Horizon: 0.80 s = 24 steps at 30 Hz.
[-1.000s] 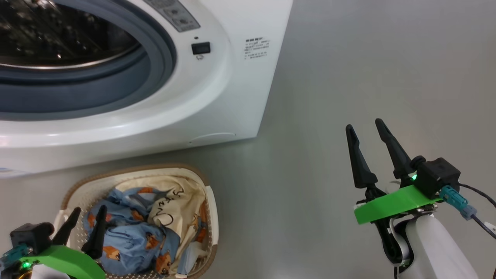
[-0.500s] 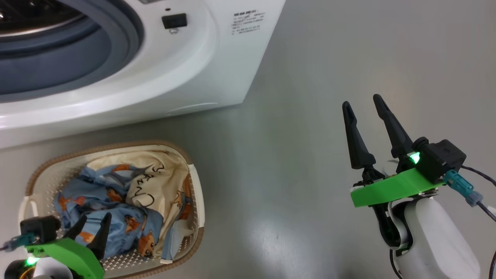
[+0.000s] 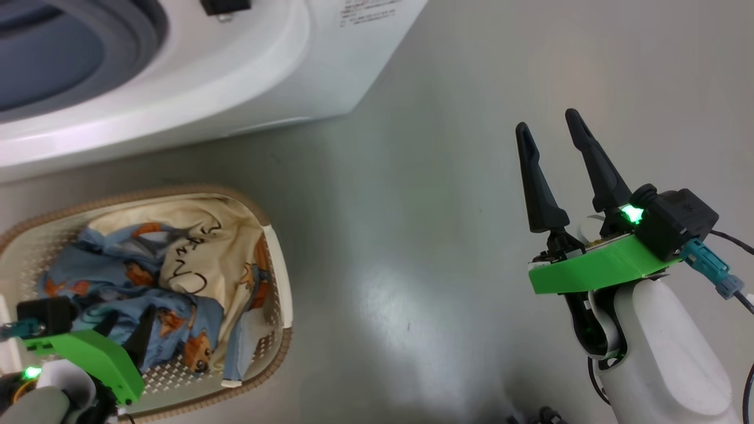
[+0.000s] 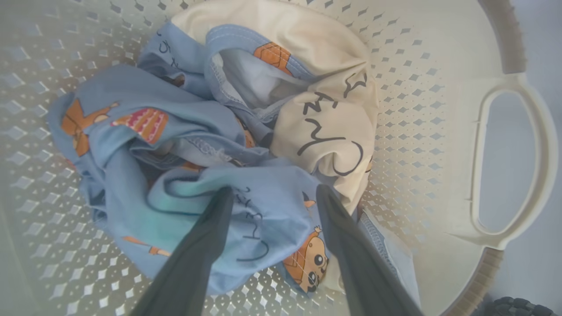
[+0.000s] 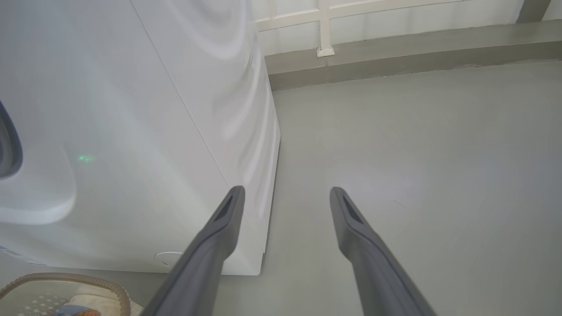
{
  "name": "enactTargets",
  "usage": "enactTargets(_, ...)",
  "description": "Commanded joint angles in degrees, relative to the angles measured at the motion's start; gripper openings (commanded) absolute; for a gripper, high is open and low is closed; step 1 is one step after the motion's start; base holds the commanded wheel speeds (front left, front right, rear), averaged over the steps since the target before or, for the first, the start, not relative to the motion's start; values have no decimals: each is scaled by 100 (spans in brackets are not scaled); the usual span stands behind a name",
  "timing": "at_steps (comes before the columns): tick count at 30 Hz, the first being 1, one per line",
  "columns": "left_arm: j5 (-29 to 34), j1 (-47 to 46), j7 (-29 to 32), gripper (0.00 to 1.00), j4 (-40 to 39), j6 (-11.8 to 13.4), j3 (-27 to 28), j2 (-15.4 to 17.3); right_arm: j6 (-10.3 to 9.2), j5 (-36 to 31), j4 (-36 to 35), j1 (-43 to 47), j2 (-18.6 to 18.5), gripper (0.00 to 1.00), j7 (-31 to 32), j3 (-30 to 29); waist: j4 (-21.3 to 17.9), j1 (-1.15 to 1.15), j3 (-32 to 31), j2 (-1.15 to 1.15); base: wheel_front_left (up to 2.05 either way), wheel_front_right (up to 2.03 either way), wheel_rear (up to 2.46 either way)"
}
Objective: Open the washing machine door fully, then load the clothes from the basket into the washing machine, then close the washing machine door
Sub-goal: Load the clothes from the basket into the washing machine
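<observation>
Step in hand: loading, first pick. The grey rubber ring [image 3: 141, 35] at the upper left of head view is uncovered, so the opening step looks done.

The clothes [image 3: 147, 277] are all in the basket [image 3: 177, 192], lower left of head view, on the floor [image 3: 412, 235] just in front of the washing machine [image 3: 247, 76].

Left gripper [image 4: 274, 189]: fingers spread wide, tips still above the blue garment [image 4: 131, 175], coming down over a fold, nothing pinched yet. The cream garment [image 4: 325, 118] is tangled in beside it.

Right gripper [image 3: 546, 121]: fingers apart, empty, hanging over bare floor at right.

Next move, my call: lower the left fingers, close them on that fold and lift clear of the basket wall. The tangle may drag both garments up together.

Writing: a small printed label [image 3: 368, 12] at the machine's top edge is too small to read. The cream garment has black hand-drawn scrawl, not legible as words. No brand visible.
</observation>
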Motion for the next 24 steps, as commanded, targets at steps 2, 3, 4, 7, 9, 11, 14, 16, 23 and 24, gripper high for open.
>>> enactTargets(2, -174, -104, 33, 100, 125, -12, 10, 289, 43, 38, -181, 57, 22, 100, -50, 134, -132, 0, 244, 0, 0, 0, 0)
enactTargets(3, -213, -139, 40, 100, 152, -12, -34, 299, 43, 43, -194, 59, 22, 100, -50, 133, -145, 0, 276, 0, 0, 0, 0)
enactTargets(4, -248, -171, 45, 100, 183, -12, -79, 306, 43, 46, -204, 61, 22, 100, -50, 133, -157, 0, 298, 0, 0, 0, 0)
enactTargets(7, -361, -253, 79, 100, 259, -12, -201, 317, 43, 51, -239, 66, 22, 100, -50, 132, -185, 0, 362, 0, 0, 0, 0)
enactTargets(9, -425, -309, 117, 100, 297, -12, -287, 318, 43, 49, -247, 60, 22, 100, -50, 134, -196, 0, 403, 0, 0, 0, 0)
enactTargets(11, -474, -375, 157, 100, 345, -12, -374, 307, 43, 43, -252, 45, 22, 100, -50, 142, -204, 0, 440, 0, 0, 0, 0)
enactTargets(14, -548, -482, 179, 100, 416, -12, -485, 265, 43, 19, -273, 38, 22, 100, -50, 150, -213, 0, 479, 0, 0, 0, 0)
enactTargets(16, -583, -544, 202, 100, 455, -12, -567, 250, 43, -5, -280, 39, 22, 100, -50, 142, -221, 0, 501, 0, 0, 0, 0)
enactTargets(23, -704, -655, 260, 100, 595, -12, -766, 250, 43, -31, -314, 52, 22, 100, -50, 149, -266, 0, 529, 0, 0, 0, 0)
enactTargets(24, -723, -668, 241, 100, 598, -12, -792, 253, 43, -35, -323, 57, 22, 100, -50, 144, -271, 0, 534, 0, 0, 0, 0)
